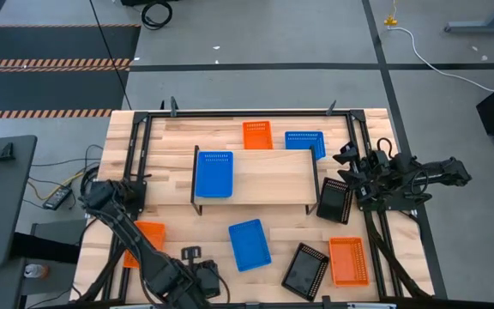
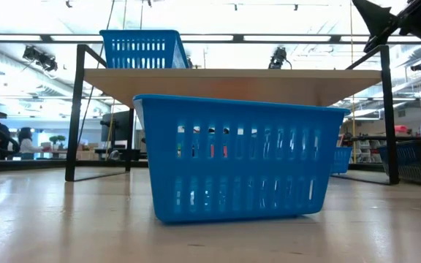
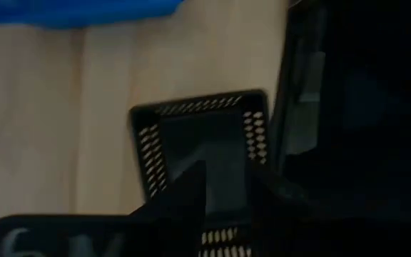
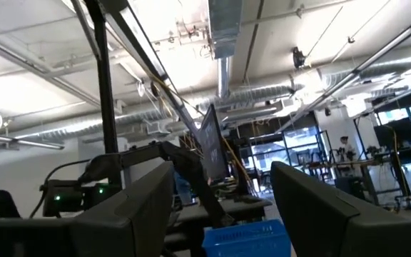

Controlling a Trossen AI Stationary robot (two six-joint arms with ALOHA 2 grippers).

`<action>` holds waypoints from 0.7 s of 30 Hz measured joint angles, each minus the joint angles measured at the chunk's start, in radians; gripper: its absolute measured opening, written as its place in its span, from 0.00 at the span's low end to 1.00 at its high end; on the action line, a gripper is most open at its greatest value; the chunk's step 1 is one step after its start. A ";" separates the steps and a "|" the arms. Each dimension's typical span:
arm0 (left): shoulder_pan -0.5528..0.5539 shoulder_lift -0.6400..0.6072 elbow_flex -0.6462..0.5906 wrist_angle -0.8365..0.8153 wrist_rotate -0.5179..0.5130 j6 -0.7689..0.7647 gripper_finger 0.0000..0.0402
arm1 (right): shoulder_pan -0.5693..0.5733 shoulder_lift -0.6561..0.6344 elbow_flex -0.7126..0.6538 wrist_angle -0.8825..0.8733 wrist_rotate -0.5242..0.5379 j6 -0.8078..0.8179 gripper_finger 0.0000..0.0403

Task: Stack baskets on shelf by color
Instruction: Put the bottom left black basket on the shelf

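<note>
The shelf (image 1: 268, 176) stands mid-table with one blue basket (image 1: 213, 174) on its left end, which also shows in the low view (image 2: 143, 49). On the tabletop, a second blue basket (image 1: 250, 245) sits in front of the shelf, and an orange basket (image 1: 257, 135) and a third blue basket (image 1: 305, 143) behind it. A black basket (image 1: 334, 200) lies by its right end. Another black basket (image 1: 305, 269) and an orange one (image 1: 348, 260) lie near right. My left gripper (image 3: 227, 207) hovers near the near edge, slightly open. My right gripper (image 4: 220, 207) is raised right of the shelf, open and empty.
A further orange basket (image 1: 147, 240) lies near left, partly under my left arm. Dark metal frame rails (image 1: 230, 113) run along the table's far and side edges. The shelf's middle and right top (image 1: 281, 176) is bare wood. Bare tabletop (image 1: 187, 227) shows in front of the shelf's left end.
</note>
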 joint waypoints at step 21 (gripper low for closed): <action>-0.155 0.069 0.000 -0.164 0.086 0.635 0.26 | 0.000 0.013 0.000 -0.041 -0.103 0.165 0.60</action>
